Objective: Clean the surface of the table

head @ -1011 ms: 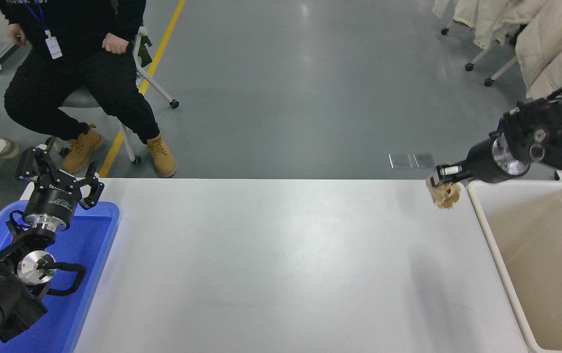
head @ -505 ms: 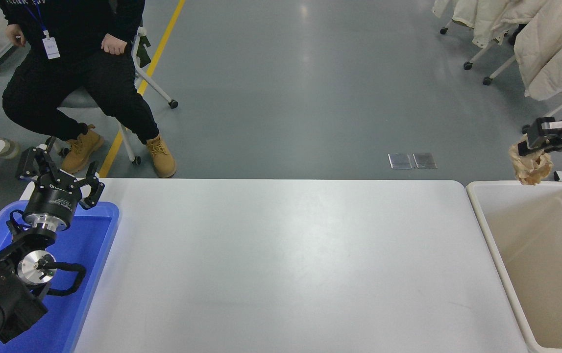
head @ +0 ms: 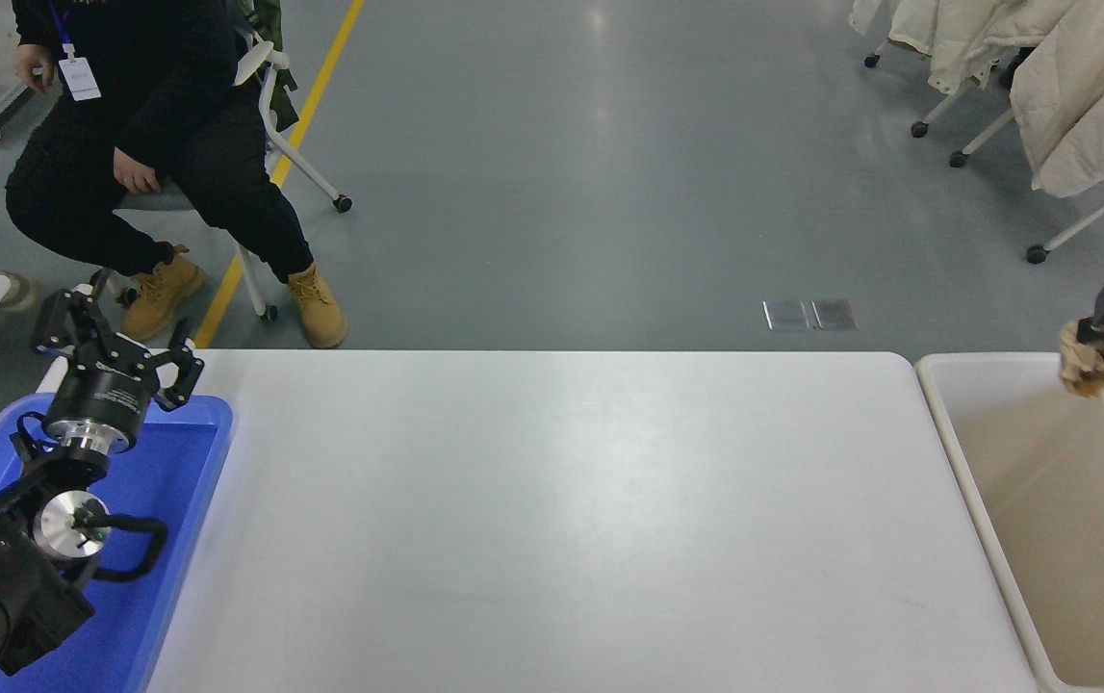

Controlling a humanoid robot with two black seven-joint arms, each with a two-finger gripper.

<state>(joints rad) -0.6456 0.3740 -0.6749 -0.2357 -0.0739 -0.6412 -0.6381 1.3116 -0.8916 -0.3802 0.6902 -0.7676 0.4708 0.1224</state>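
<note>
White table surface [head: 552,520]; right claw [head: 1102,332], half cut off, clamps crumpled paper [head: 1091,361] over beige bin [head: 956,462].

bench surface [head: 552,520]: smooth, matt white
blue tray [head: 181,481]: glossy plastic
beige bin [head: 1062,539]: smooth plastic, dull sheen
brown wad [head: 1089,361]: crumpled paper, rough
left arm [head: 80,433]: matt black casing, bare metal rings
floor [head: 609,173]: grey, slightly glossy

Tray [head: 195,452] left of table surface [head: 552,520], bin [head: 956,452] right, person [head: 138,135] behind
</note>
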